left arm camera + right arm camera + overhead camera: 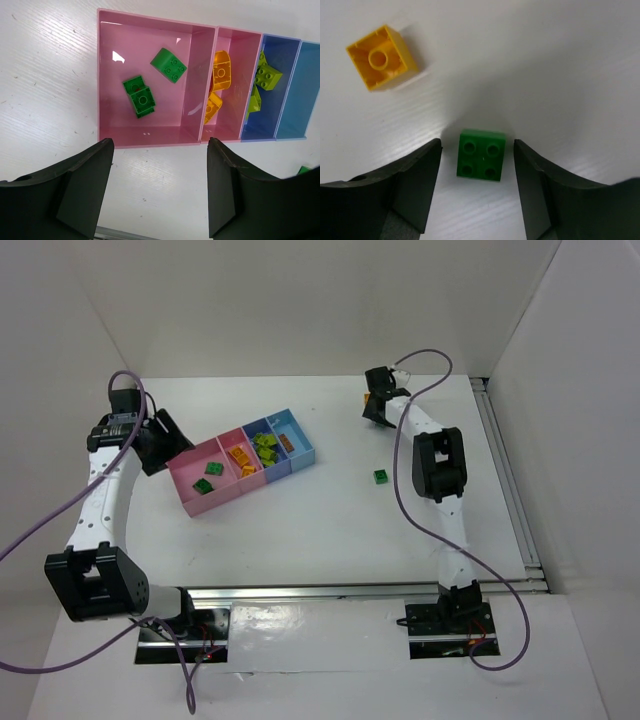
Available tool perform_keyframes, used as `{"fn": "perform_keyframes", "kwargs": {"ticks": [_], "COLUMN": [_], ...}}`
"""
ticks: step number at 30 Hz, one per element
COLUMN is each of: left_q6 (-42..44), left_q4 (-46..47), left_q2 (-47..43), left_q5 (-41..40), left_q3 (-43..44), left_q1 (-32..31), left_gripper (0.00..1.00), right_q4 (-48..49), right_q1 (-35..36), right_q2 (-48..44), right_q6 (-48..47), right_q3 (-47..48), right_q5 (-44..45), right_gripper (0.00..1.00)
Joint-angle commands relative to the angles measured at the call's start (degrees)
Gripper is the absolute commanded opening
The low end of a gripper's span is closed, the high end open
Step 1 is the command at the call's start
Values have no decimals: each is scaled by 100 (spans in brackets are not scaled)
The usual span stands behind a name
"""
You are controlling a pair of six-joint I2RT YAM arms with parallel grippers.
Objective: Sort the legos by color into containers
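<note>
Most of the way through, at a guess. Shows dark green legos (169, 65) in the leftmost pink bin of the containers (125, 45), orange legos (221, 70) in the next pink bin, and lime legos (267, 76) in the first blue bin. Leaves at least two loose on the table (560, 60): a green brick (481, 155) low in the right wrist frame and an orange brick (381, 57) at its upper left. Finds the right gripper (477, 145) spread wide astride that green brick, apparently not touching it. Finds the left gripper (160, 150) spread too, empty, at the bottom of its frame just below the pink bin. Adds a lone green piece (381, 476) right of centre in the top view; cannot tell whether it is the same brick.
</note>
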Motion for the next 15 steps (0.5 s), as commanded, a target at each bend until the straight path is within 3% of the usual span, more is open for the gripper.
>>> {"fn": "perform_keyframes", "kwargs": {"ticks": [1,7,15], "left_q6": [137,137,137], "left_q4": [47,-6,-6], "left_q2": [-219,-219,-219], "left_q5": [-81,-81,-81], "left_q3": [90,90,90], "left_q1": [-13,-13,-13], "left_gripper": [77,77,77], "right_q4": [-490,-290,335], "right_q1": [-57,12,504], "right_q2": [352,29,-1710], "right_q6": [68,68,-38], "right_q3": [654,341,-1058], "right_q5": [75,75,-4], "right_gripper": [65,33,28]}}
